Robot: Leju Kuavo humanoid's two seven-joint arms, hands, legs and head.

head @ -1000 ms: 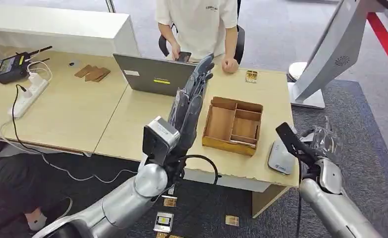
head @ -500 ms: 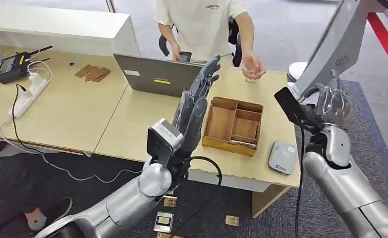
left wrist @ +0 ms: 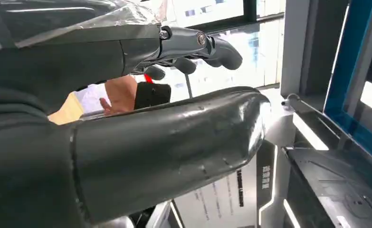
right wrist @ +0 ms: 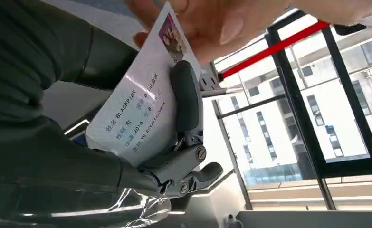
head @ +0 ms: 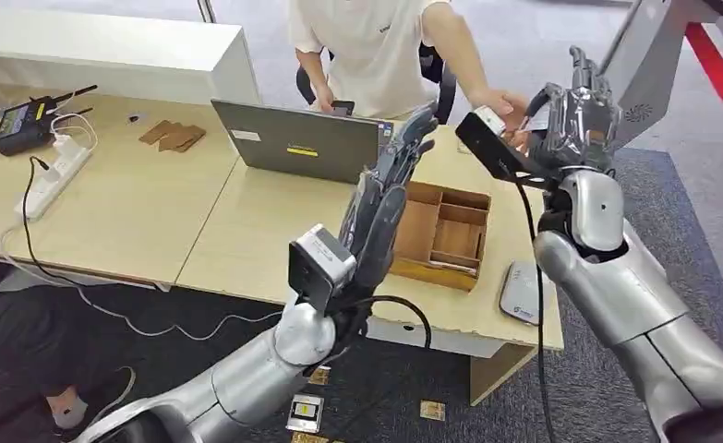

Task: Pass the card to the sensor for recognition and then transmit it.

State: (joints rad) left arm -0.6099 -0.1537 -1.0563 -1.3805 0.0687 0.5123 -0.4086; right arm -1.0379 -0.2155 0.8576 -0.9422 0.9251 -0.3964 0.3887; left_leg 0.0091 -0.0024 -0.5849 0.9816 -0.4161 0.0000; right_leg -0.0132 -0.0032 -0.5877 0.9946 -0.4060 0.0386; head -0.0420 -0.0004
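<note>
- We see the card [right wrist: 136,114] as smooth white paper or plastic with a slight sheen.
- The right hand [head: 584,115] has glossy clear plastic film on its back; its fingers [right wrist: 186,102] look like matt dark plastic.
- The left hand [head: 385,208] is dark and smooth, with a glossy thumb [left wrist: 174,147].
- The tray [head: 436,235] is matt brown wood.
- The table [head: 154,203] has a smooth, pale wood-look top.
- The sensor [head: 522,293] is smooth grey plastic.

The light wooden bench [head: 154,212] carries an open laptop [head: 293,140], with a wooden compartment tray [head: 440,235] just beside it. Past the tray a grey sensor pad [head: 516,293] lies near the bench edge. Well away from the laptop lie a white power strip [head: 54,175], a black handheld device [head: 23,125] and some brown cards [head: 173,137].
</note>
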